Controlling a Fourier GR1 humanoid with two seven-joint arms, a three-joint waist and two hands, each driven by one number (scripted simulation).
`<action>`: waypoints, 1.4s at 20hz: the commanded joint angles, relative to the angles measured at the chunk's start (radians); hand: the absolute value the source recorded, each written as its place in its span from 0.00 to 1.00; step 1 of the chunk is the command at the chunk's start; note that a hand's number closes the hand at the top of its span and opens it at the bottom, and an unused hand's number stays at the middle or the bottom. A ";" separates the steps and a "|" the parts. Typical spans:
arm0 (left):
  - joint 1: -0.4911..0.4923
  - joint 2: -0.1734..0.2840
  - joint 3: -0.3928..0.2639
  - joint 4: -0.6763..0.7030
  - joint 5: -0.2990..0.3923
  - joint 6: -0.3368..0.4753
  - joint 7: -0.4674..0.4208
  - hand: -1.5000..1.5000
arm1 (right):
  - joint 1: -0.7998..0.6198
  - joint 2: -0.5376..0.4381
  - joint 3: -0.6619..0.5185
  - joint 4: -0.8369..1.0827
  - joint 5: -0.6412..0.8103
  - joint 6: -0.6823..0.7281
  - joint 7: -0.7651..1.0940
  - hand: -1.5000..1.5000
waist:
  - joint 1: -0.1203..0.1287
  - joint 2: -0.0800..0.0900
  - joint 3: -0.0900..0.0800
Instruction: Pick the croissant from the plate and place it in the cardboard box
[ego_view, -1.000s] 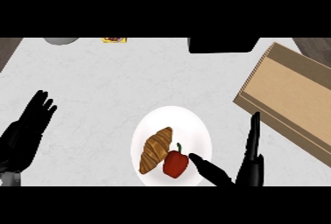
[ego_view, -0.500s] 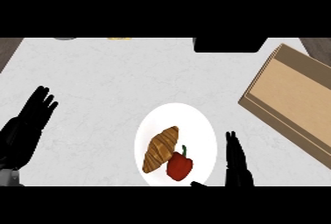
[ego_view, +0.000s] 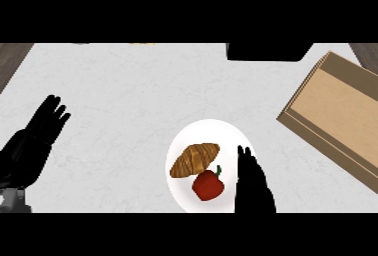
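The golden-brown, flaky croissant (ego_view: 195, 159) lies on the round white plate (ego_view: 210, 131), in the plate's middle and a little toward the robot's left. Its long axis runs on a slant, from the lower left end up to the upper right end, which points roughly toward the box. Just below it and toward the right, touching or nearly so, sits a small red bell pepper with a green stem (ego_view: 209, 185).

The robot's black right hand (ego_view: 252, 184) is over the plate's right edge, fingers straight and together, pointing away from the robot; it holds nothing. The croissant lies to that hand's left and level with the fingers, with the pepper between the palm and the pastry's lower end. This is plainly the nearer hand. To my eye, the reach has to go leftward over the pepper, and the fingers would do best closing across the croissant's slanted length.

The black left hand (ego_view: 33, 141) rests open, fingers up, near the left edge, well apart from the plate.

The flat brown cardboard box (ego_view: 344, 113) lies at the right, beyond the plate, on the pale grey speckled counter (ego_view: 133, 90)
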 joint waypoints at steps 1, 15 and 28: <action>-0.026 -0.005 0.006 0.011 0.006 0.003 0.014 0.50 | -0.147 0.011 0.061 -0.072 -0.046 0.151 0.352 0.00 | 0.005 -0.001 0.004; -0.021 0.000 0.032 0.041 0.013 -0.035 0.007 0.50 | -0.305 0.011 0.019 0.058 -0.204 0.139 0.403 0.00 | -0.002 -0.005 0.006; -0.040 -0.003 0.055 0.062 0.011 -0.047 0.008 0.50 | -0.412 0.011 0.010 0.166 -0.249 0.161 0.403 0.00 | -0.009 -0.009 0.006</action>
